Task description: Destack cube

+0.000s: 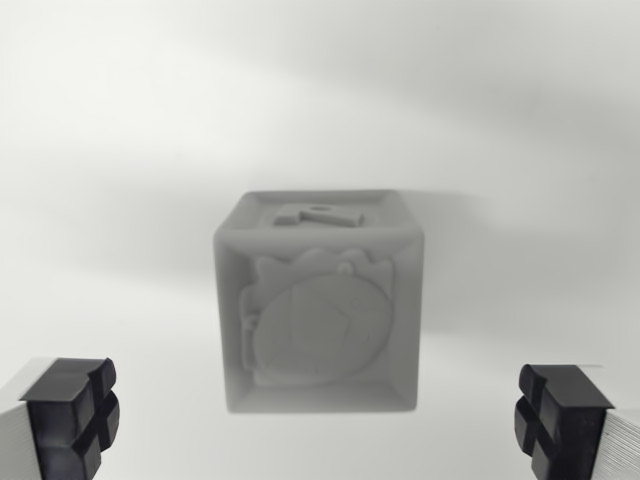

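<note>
A grey cube (318, 305) with a raised animal-like relief on its near face and a raised mark on its top sits in the middle of the wrist view. It looks slightly blurred. Only one cube shows; whether another lies under it I cannot tell. My gripper (318, 425) is open, its two black fingertips (70, 415) at the lower left and lower right corners, wide apart. The cube lies ahead of the fingertips, centred between them, with nothing held.
The cube rests on a plain pale grey surface (130, 200) that fills the whole view, with soft shadows across its upper part.
</note>
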{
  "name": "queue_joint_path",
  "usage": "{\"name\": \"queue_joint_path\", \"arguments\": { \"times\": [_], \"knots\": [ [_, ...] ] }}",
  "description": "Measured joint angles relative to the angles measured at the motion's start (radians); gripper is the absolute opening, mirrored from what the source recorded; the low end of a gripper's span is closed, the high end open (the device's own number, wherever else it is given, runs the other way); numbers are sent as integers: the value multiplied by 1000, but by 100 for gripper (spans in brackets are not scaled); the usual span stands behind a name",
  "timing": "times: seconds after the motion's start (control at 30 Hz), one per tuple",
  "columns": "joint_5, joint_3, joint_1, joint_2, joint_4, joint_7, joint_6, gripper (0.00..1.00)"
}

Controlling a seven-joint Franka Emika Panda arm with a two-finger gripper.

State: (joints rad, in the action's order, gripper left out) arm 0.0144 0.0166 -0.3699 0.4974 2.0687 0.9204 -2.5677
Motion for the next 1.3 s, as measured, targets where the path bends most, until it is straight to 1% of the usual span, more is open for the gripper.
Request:
{"name": "queue_joint_path", "arguments": {
  "times": [0.47,0.77,1.3],
  "knots": [
    [-1,1,0,-118,5,0,112,100],
    [-2,1,0,-185,-3,1,186,100],
    [-5,1,0,-286,-50,4,334,100]
  ]
}}
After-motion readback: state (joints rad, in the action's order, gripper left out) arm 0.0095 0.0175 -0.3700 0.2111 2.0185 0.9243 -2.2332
